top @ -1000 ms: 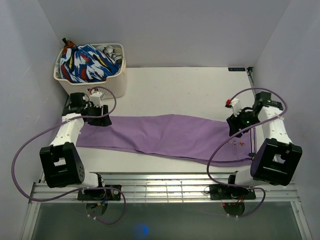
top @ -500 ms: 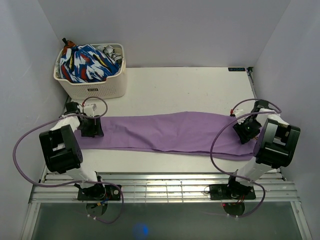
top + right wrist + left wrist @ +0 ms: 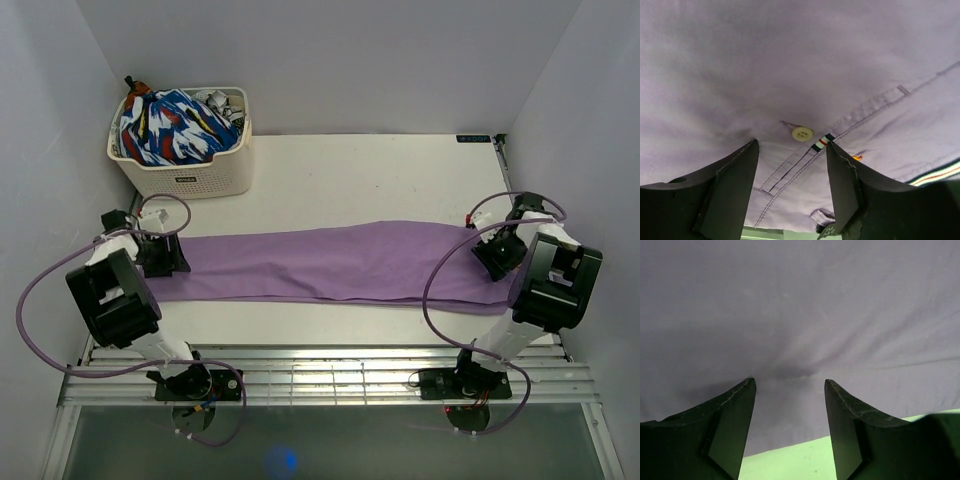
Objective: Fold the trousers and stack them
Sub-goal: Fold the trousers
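Left claw (image 3: 789, 385), right claw (image 3: 791, 145) spread, holding nothing, over trousers (image 3: 330, 262); may pinch one layer only, skewing fold.

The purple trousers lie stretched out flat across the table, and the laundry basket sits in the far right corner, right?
No. The top view shows the laundry basket in the far left corner. The purple trousers do lie stretched out flat across the table.

Plain lilac trousers (image 3: 340, 262), cream button (image 3: 802, 133)
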### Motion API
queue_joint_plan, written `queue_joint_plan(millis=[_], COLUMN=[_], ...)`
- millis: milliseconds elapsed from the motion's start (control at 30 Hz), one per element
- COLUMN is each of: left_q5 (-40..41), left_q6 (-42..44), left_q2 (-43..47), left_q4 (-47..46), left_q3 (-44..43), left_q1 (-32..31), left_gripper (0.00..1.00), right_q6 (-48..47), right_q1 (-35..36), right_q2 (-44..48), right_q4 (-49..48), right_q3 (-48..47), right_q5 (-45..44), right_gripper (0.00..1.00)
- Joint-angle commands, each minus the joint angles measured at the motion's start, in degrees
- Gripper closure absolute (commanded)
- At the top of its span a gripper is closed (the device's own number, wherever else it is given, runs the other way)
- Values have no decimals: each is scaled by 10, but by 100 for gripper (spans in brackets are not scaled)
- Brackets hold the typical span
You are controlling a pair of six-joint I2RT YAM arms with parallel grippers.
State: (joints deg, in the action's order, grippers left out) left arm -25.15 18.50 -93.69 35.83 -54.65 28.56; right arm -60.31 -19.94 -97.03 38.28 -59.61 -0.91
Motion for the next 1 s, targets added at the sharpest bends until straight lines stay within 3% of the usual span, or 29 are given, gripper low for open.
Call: queue_joint_plan(millis=[0, 233, 367, 667, 867, 967], left_q5=[11, 76, 91, 117, 78, 51], left_q6=[31, 36, 26, 48, 48, 43], left_q2=[79, 58, 30, -56, -85, -80], left_q4=[25, 26, 5, -37, -52, -51], left_q3=[-37, -66, -74, -73, -27, -8], left_q1=[19, 70, 98, 99, 92, 76], left_gripper=[31, 29, 29, 28, 38, 52], right_q6=[-17, 16, 27, 32, 27, 32], right_q1=[-6, 34, 45, 47, 49, 49], right_q2=[20, 100, 107, 93, 78, 71], right_q4=[4, 74, 97, 89, 57, 54], right_q3=[-48, -62, -66, -33, 18, 22], right_q5=[21, 76, 82, 67, 48, 51], right_gripper=[36, 31, 19, 20, 22, 23])
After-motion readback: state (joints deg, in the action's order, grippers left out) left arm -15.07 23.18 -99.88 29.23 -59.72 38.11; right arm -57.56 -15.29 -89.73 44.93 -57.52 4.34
